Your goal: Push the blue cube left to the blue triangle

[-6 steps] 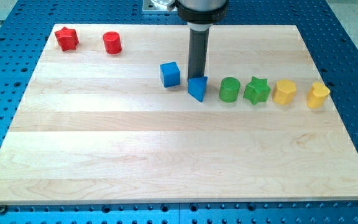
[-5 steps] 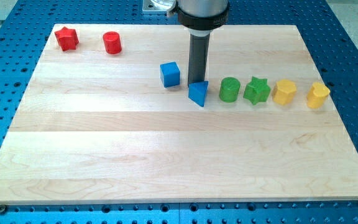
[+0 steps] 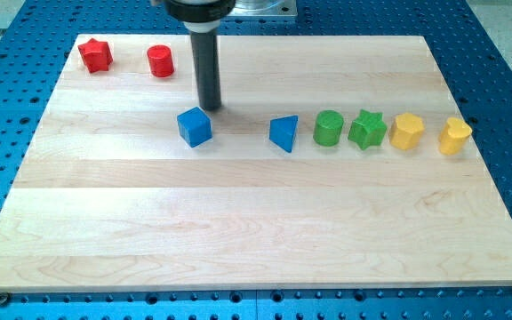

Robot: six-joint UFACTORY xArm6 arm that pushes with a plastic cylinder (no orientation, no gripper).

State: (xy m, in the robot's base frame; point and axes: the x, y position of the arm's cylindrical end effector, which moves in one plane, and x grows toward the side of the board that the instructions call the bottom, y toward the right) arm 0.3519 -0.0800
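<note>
The blue cube sits left of the board's middle, in the upper half. The blue triangle lies to its right, about a hundred pixels away. My tip is just above and right of the blue cube, close to its upper right corner; contact cannot be told. The rod rises from the tip to the view's top.
A red star and a red cylinder sit at the upper left. Right of the blue triangle stand a green cylinder, a green star and two yellow blocks in a row.
My tip has moved left from beside the blue triangle to the blue cube. The blue cube has slid left and slightly down, away from the triangle, and turned a little.
</note>
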